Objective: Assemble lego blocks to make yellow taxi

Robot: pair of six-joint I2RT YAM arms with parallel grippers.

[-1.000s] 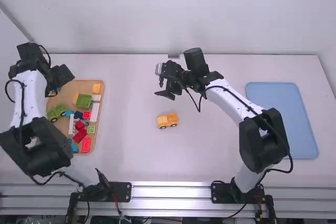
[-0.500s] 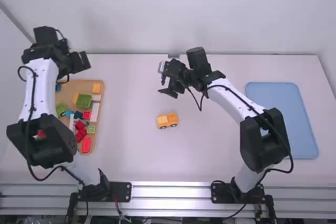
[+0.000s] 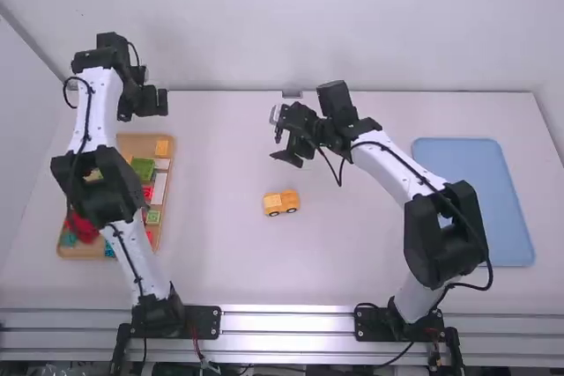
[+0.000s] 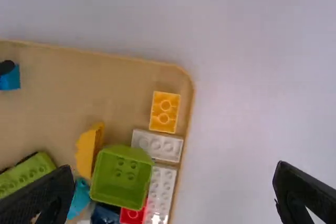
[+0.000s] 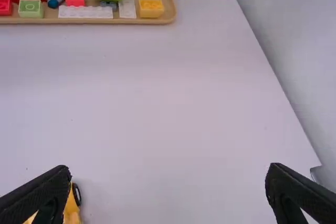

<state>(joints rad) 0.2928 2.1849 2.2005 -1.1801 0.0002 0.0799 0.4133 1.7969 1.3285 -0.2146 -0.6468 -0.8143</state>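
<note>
Mostly smooth finishes
We're seeing slightly glossy plastic on the yellow block (image 4: 165, 112), a matt tray (image 4: 58, 82) that looks like wood, a smooth matt table (image 3: 220, 165) and kinda shiny metal rails (image 3: 286, 324).

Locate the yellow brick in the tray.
High view, left side: the yellow brick sits in the far right corner of the tray, just beyond a white brick.

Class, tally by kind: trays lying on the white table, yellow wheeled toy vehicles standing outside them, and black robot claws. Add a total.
Trays: 2 (tan rectangular tray, light-blue rectangular tray)
Yellow wheeled toy vehicles outside: 1 (yellow toy vehicle)
Black robot claws: 2 (left claw, right claw)
Total: 5
</note>
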